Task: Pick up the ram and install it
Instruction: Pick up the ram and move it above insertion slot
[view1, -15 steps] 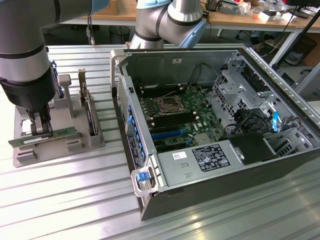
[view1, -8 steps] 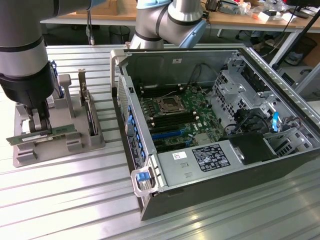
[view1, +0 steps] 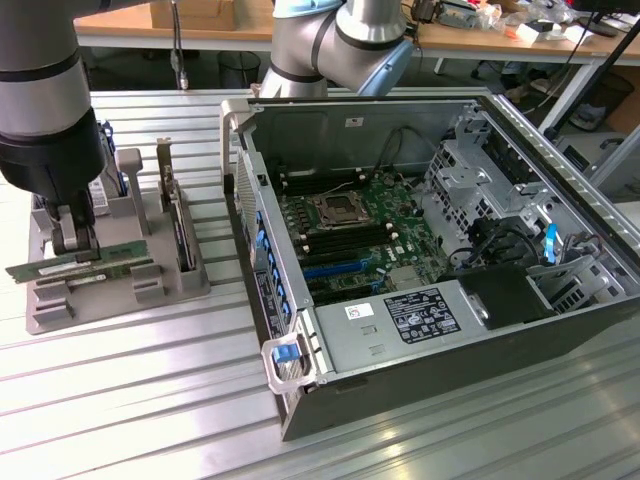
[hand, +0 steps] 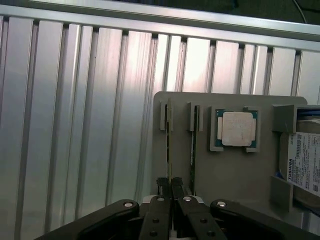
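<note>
1. The pincer (view1: 75, 240) is closed narrow on the ram (view1: 112, 256). The ram is a thin green stick standing on edge in the grey holder tray (view1: 60, 312), at the exterior view's left. I cannot tell whether it has left its slot.
2. In the wrist view the fingertips (hand: 161, 186) pinch the stick's two flat faces. A second stick (hand: 193, 142) stands parallel just beside it, not touching.
3. By my judgement the ram is light, stiff and thin, and fragile at its chips and contact edge. Holding the flat faces near mid-length should keep it balanced.
4. The neighbouring stick and the slot posts crowd the fingers. The processor chip (hand: 236, 128) and the hard drive (hand: 306, 162) sit farther along the tray.
5. The ribbed bench (view1: 150, 400) lies open between the tray and the open computer case (view1: 400, 385). Inside, the memory slots (view1: 340, 238) look hemmed in by the case walls and cables.
</note>
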